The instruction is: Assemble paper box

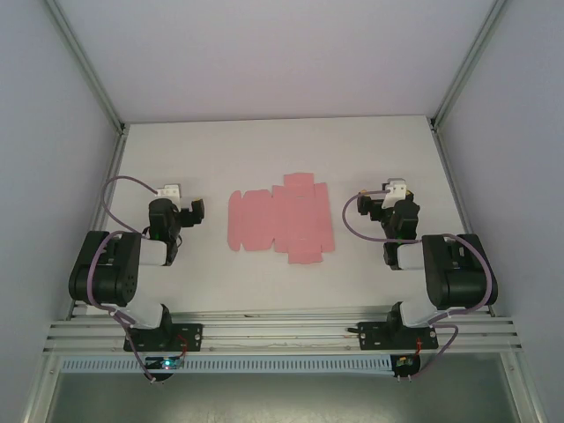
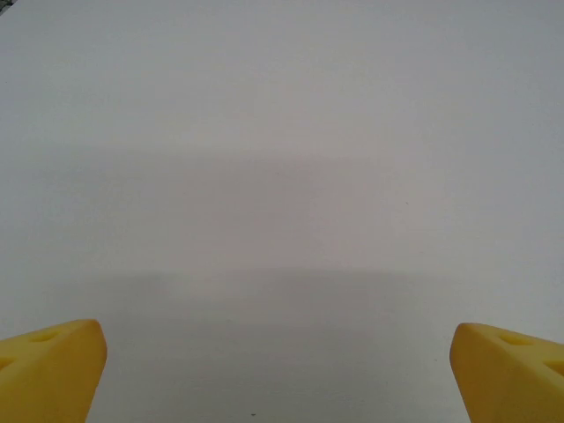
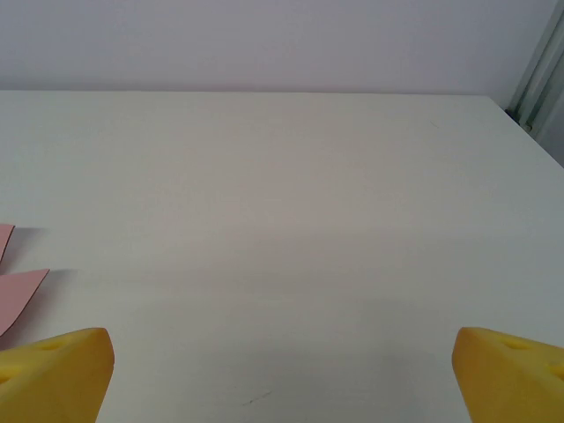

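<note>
My left hand (image 2: 281, 370) and right hand (image 3: 282, 374), both wide and empty, flank the flat pink paper box (image 1: 278, 221) on the worktop (image 1: 220, 282).

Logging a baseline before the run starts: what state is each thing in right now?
paper box: unfolded, a flat sheet lying on the table, not touched by either gripper.
left gripper: open, holding nothing.
right gripper: open, holding nothing, with the sheet's edge off to its left.
</note>
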Tool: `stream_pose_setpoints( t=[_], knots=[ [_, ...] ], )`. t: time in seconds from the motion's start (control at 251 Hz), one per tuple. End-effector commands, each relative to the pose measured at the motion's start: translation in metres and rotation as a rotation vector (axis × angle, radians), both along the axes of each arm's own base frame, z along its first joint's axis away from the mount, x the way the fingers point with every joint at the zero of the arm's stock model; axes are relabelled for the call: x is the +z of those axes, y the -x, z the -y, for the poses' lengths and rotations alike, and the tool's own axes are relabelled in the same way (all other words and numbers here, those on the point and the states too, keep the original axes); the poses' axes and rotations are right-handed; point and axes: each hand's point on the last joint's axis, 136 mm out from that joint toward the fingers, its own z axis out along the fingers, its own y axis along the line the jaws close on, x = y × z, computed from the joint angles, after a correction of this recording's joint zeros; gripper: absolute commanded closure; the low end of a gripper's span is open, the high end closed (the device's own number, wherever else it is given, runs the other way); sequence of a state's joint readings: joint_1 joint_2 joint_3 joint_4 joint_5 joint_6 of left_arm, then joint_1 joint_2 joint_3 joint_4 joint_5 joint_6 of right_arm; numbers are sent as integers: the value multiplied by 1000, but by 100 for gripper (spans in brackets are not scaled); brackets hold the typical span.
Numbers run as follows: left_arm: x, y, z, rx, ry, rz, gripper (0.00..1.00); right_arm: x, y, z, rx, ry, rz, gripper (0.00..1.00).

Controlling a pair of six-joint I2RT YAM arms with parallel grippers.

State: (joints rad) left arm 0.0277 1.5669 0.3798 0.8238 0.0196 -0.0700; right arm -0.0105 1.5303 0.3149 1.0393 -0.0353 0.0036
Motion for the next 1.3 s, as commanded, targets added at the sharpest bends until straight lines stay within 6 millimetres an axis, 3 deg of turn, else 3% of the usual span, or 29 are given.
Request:
stream_pose_setpoints(
  t=[0.0,1.026,1.137,1.297],
  knots=[
    [20,-10,0,-8,-21,74,0,9,-3,-1,2,-4,30,2],
    [20,-10,0,-9,-24,71,0,9,-3,-1,0,-7,27,2],
    [19,-11,8,-54,-17,61,0,11,-3,-1,0,-7,34,2],
    [30,-13,-3,6,-18,59,0,18,-7,1,-23,0,14,2]
  ],
)
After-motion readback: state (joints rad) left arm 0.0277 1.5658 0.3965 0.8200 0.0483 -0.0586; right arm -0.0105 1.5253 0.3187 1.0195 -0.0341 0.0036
